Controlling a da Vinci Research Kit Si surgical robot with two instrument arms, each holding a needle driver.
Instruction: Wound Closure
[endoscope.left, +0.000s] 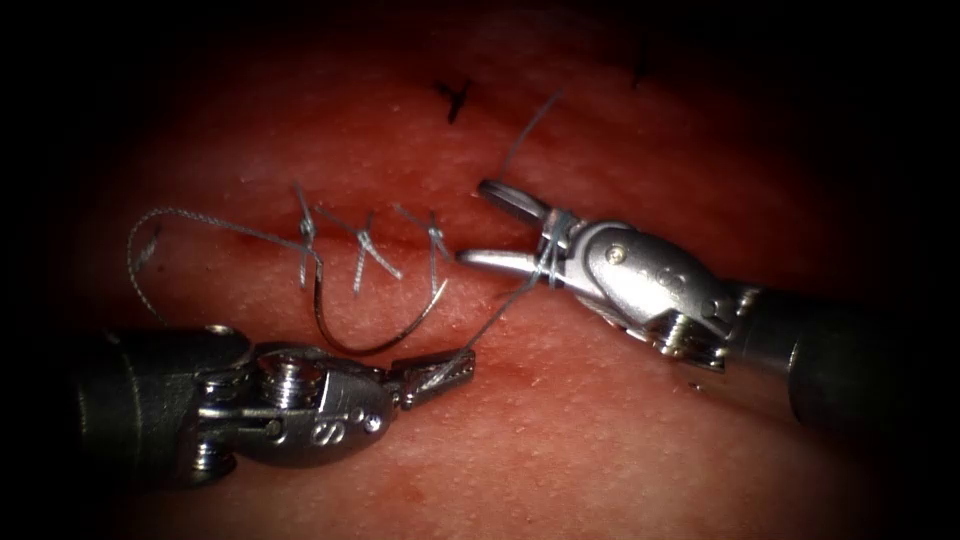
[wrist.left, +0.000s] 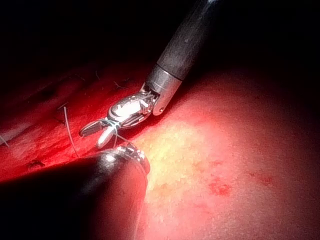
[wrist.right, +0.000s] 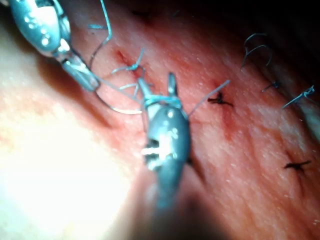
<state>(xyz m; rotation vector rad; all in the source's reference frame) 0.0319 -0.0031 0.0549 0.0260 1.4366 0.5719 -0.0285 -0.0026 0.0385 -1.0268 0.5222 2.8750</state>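
1. My left pincer (endoscope.left: 440, 375) has its jaws closed on the thread (endoscope.left: 500, 310), gripping it just below the row of stitches on the tissue (endoscope.left: 620, 440). It does not hold the needle.

2. My right pincer (endoscope.left: 490, 225) stands with its jaws spread apart and nothing between them. The thread is wound around it just behind the jaws, at the hinge; the same wraps show in the right wrist view (wrist.right: 160, 100).

3. The needle (endoscope.left: 375, 335) lies free on the tissue below the cut (endoscope.left: 390, 235), curve sagging downward, between the stitches and my left pincer. Neither pincer holds it. Its left end sits close to the leftmost stitch (endoscope.left: 305, 235); I cannot tell whether that end is in the tissue.

4. From the needle the thread runs up and loops out toward the tissue's left edge before curling back down.

5. Handling, as I judge it: the needle is stiff, thin, smooth steel, likely to swivel if pinched off its flat; I would take it along the body of the curve, away from tip and swaged end. The thread is limp and light, and will fray if crushed hard. The tissue is soft and yielding.

6. No containers here; cut ends of thread (endoscope.left: 455, 98) sit toward the tissue's far edge.
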